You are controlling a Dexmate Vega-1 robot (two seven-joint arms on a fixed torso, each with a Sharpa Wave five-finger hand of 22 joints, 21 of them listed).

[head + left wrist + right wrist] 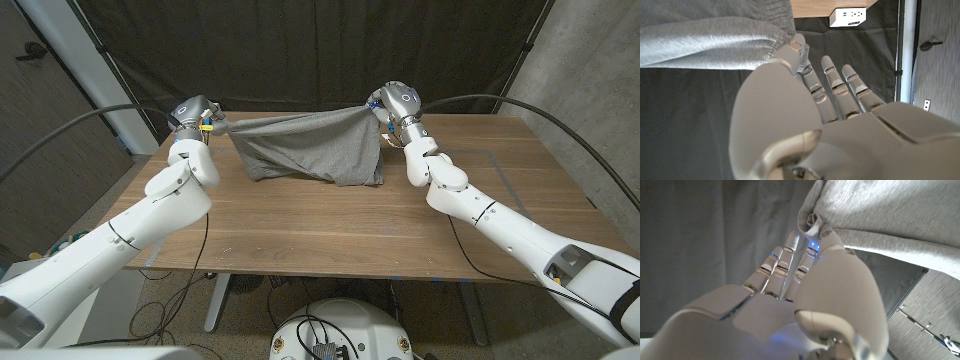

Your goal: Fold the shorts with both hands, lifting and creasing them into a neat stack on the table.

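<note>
Grey shorts (305,148) hang stretched between my two hands above the far half of the wooden table (330,225), their lower edge touching the tabletop. My left hand (196,118) pinches the left corner of the waistband; in the left wrist view the grey cloth (705,37) runs from the thumb and fingertips (799,47) of that hand (805,115). My right hand (392,103) pinches the right corner; in the right wrist view the bunched cloth (880,215) sits at the fingertips (812,235) of that hand (805,300).
A dark curtain (300,50) hangs behind the table. A grey pole (95,75) stands at the back left. Bare wood stretches from the shorts to the table's near edge. A white box (847,16) is at the back left edge of the table.
</note>
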